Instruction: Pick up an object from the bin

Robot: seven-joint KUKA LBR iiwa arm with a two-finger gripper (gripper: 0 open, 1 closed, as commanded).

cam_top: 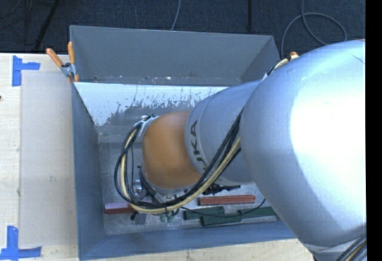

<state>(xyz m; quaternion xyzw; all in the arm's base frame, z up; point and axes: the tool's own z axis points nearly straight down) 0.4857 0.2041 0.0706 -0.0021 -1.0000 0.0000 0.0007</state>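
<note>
My gripper (pixel 150 197) is low in the bin's front part, mostly hidden beneath the arm's orange cover and cables. A red flat piece (pixel 119 208) pokes out to its left on the bin floor. To its right lies a reddish-brown flat bar (pixel 227 199). A dark green long tool (pixel 222 215) rests in front of that bar, near the bin's front wall. What lies directly under the gripper is hidden.
The arm reaches in from the right and covers the bin's middle and right side. Black and yellow cables loop round the orange cover. The far sloping wall and the back of the left strip of the floor are bare.
</note>
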